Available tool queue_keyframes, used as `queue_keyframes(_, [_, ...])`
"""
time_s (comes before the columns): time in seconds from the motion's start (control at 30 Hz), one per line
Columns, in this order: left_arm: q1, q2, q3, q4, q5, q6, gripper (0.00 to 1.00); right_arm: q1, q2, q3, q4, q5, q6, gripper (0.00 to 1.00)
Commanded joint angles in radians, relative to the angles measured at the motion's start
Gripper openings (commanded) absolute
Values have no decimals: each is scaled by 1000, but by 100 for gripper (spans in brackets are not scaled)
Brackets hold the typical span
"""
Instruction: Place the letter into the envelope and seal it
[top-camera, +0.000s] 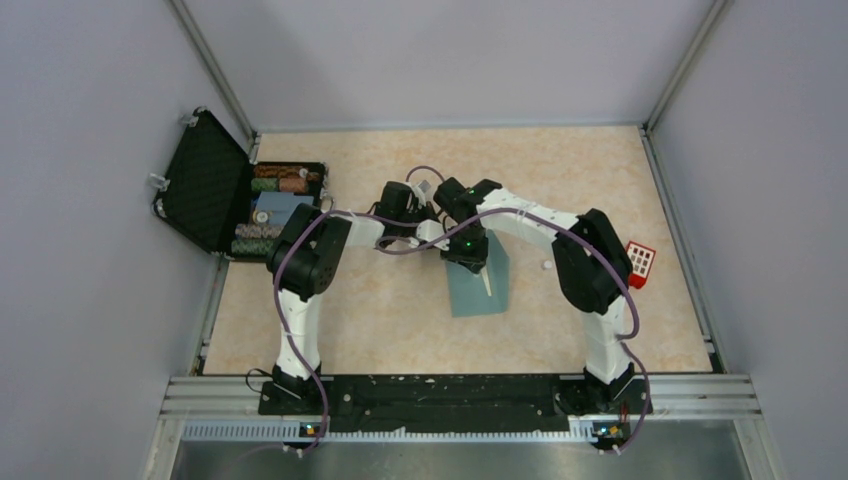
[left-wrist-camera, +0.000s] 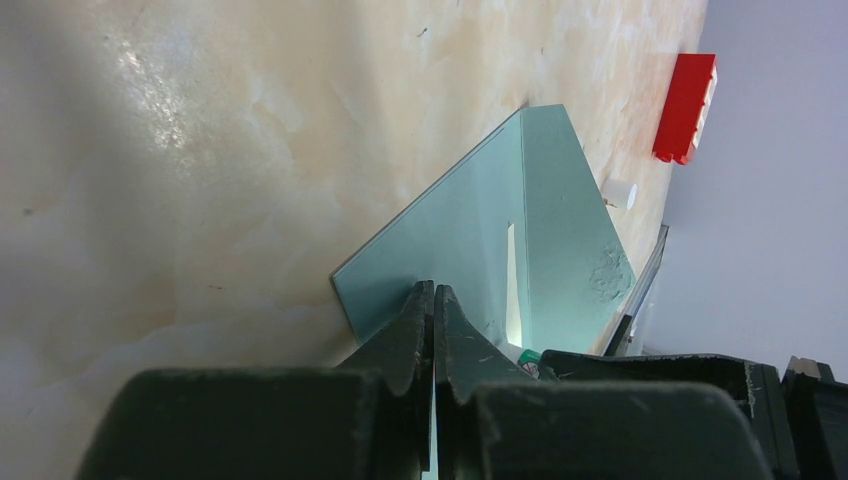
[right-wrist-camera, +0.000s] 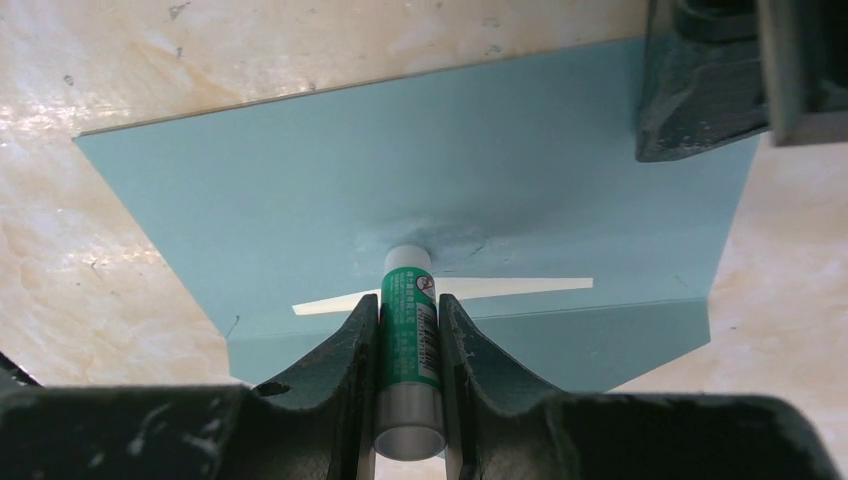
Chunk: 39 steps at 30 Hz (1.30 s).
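Note:
The teal envelope (top-camera: 478, 288) lies on the table, its flap open along the right side. In the right wrist view the envelope (right-wrist-camera: 300, 190) fills the frame, and a white sliver of the letter (right-wrist-camera: 520, 287) shows at the fold. My right gripper (right-wrist-camera: 409, 300) is shut on a green glue stick (right-wrist-camera: 408, 340), whose white tip is at the envelope's body beside a wet smear. My left gripper (left-wrist-camera: 433, 292) is shut at the envelope's body, on the side away from the flap. In the top view both grippers meet over the envelope's far end, left gripper (top-camera: 432, 222), right gripper (top-camera: 468, 262).
An open black case (top-camera: 215, 185) with stacks of chips stands at the far left. A red block (top-camera: 640, 264) and a small white cap (top-camera: 545, 266) lie right of the envelope. Grey walls close in the table on three sides.

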Motion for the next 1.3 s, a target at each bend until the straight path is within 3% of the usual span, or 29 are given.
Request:
queue_keyframes(0.0, [6, 8, -36, -113, -102, 58, 0, -30, 40, 40, 149, 63, -5, 0])
queue_keyframes(0.6, [3, 18, -31, -109, -104, 56, 0, -70, 102, 196, 145, 25, 83, 0])
queue_keyframes(0.97, [3, -14, -34, -118, -101, 86, 0, -81, -26, 245, 120, 27, 99, 0])
queue_keyframes(1.27, [3, -28, -32, -114, -86, 100, 0, -89, -151, 161, 43, -36, 123, 0])
